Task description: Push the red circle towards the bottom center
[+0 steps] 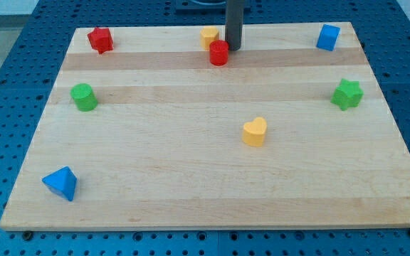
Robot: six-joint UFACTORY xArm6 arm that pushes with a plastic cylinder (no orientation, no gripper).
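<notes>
Up near the view's top centre stands the red circle, a short cylinder, with my tip just beside it at its upper right; the rod has no jaws. A yellow block sits close behind it. Below, toward the bottom centre, a yellow heart lies slightly right of the path.
</notes>
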